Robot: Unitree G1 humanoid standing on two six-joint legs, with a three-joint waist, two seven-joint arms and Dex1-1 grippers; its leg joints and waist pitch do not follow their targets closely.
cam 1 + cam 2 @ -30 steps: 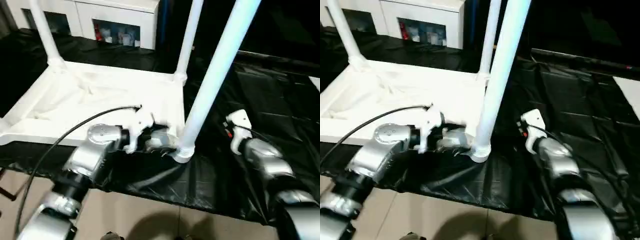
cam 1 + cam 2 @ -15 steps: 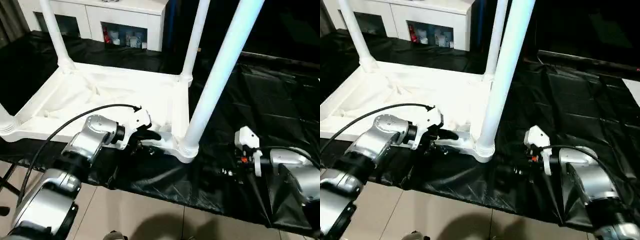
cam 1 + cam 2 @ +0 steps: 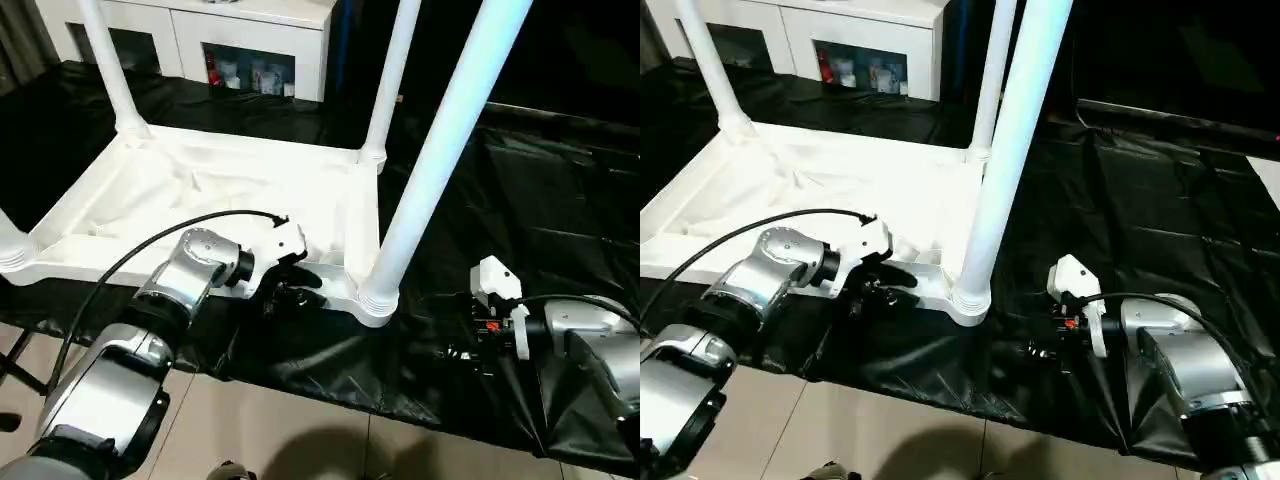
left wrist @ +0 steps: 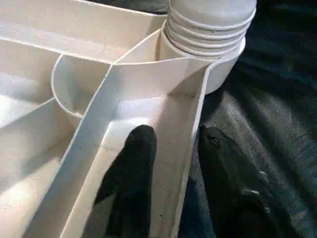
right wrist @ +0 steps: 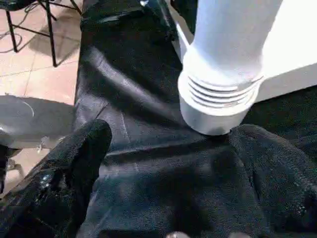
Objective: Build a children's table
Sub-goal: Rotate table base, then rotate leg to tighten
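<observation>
Lay upside down on the black-covered surface (image 3: 520, 200) across the upper left of the frame: the white tabletop (image 3: 220, 190), ribbed underside up, legs standing in its corner sockets. Rose steeply from the near right socket toward the top edge: the nearest leg (image 3: 430, 170). Straddled the tabletop's near rim beside that socket: the left gripper (image 4: 171, 163), one finger inside, one outside, closing on the wall. Hung spread wide at lower right, near the leg's ribbed base, touching nothing: the right gripper (image 5: 168, 163).

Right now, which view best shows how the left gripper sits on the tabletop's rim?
The left wrist view: the left gripper straddles the tabletop rim wall. The eye views show the gripper side-on against the near edge.
</observation>
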